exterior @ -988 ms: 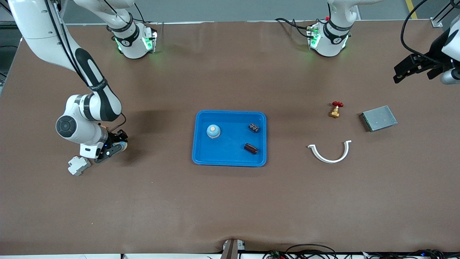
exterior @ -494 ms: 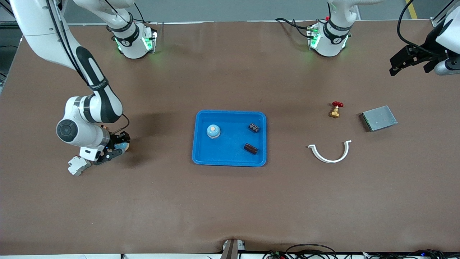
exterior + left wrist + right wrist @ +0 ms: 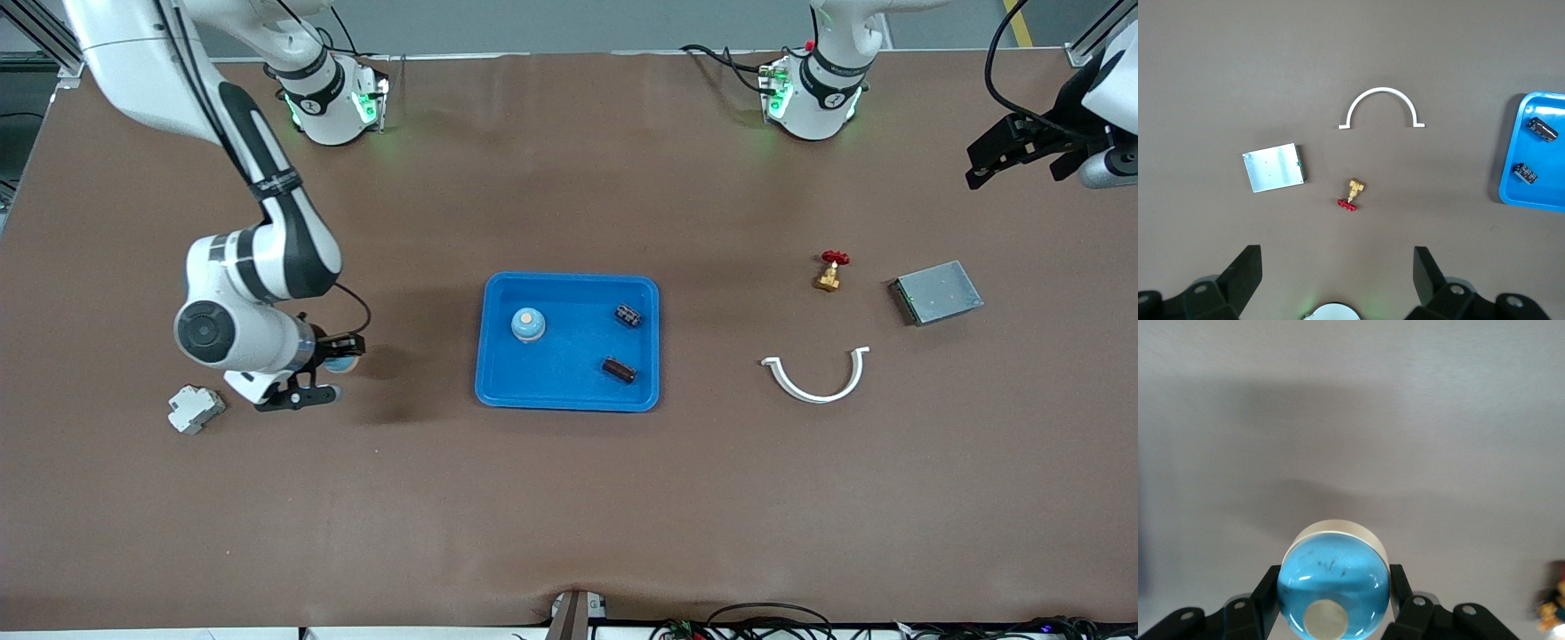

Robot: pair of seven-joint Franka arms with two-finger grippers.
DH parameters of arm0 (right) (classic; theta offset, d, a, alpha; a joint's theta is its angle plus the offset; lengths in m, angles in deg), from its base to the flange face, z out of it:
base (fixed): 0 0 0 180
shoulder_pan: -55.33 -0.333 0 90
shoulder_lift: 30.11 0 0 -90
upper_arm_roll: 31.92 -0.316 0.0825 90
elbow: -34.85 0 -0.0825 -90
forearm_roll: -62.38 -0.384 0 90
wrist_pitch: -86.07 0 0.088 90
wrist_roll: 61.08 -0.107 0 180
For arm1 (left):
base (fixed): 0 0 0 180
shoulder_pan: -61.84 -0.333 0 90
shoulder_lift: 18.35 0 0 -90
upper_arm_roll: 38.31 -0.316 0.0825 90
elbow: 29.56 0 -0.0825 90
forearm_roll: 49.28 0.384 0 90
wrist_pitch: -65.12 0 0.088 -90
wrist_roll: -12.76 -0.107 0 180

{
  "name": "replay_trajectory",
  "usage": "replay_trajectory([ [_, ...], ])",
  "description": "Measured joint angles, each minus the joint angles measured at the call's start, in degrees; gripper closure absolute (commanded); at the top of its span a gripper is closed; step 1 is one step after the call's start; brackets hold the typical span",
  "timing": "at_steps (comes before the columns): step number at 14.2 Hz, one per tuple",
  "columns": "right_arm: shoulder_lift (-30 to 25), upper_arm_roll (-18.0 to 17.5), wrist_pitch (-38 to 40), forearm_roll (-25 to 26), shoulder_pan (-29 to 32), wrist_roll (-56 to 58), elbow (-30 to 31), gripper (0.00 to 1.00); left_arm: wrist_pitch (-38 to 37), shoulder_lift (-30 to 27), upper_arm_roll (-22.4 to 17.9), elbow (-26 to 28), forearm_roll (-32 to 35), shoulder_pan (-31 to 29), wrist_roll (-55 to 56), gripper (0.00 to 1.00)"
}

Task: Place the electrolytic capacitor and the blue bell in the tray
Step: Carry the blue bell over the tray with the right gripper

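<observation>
The blue tray (image 3: 569,351) lies mid-table and holds a blue bell (image 3: 528,324) and two dark electrolytic capacitors (image 3: 629,315) (image 3: 620,369). My right gripper (image 3: 336,369) hangs above the table toward the right arm's end, beside the tray. It is shut on a second blue bell (image 3: 340,363). In the right wrist view that bell (image 3: 1333,587) fills the space between the fingers (image 3: 1399,587). My left gripper (image 3: 1013,151) waits high over the left arm's end, open and empty (image 3: 1337,267). Its wrist view shows the tray's corner (image 3: 1515,150) with both capacitors.
A white breaker block (image 3: 196,409) lies near the right gripper, farther from the tray. At the left arm's end lie a red-handled brass valve (image 3: 830,269), a grey metal box (image 3: 938,292) and a white curved clamp (image 3: 815,378).
My right gripper has risen and moved toward the tray with the blue bell, away from the white breaker block. The left gripper has shifted only slightly.
</observation>
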Motion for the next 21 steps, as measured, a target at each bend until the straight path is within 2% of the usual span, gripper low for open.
replay_trajectory([
  [4,0.78,-0.12,-0.24,-0.53,-7.49,-14.87,-3.22,0.94,0.21,0.02,-0.08,-0.12,0.00,-0.11,0.00,0.00],
  [7,3.96,-0.12,-0.61,-1.02,-11.21,-22.35,-7.17,0.94,0.40,0.38,-0.09,-0.42,0.00,-0.14,0.00,0.00],
  [12,10.88,-0.09,-2.56,-2.73,-13.19,-25.87,-14.63,0.94,0.56,0.72,-0.09,-0.74,0.00,-0.15,0.00,0.00],
  [21,17.25,-0.08,-5.33,-4.18,-18.95,-32.55,-22.10,0.94,0.57,0.77,-0.11,-0.76,0.00,-0.26,0.00,0.00],
])
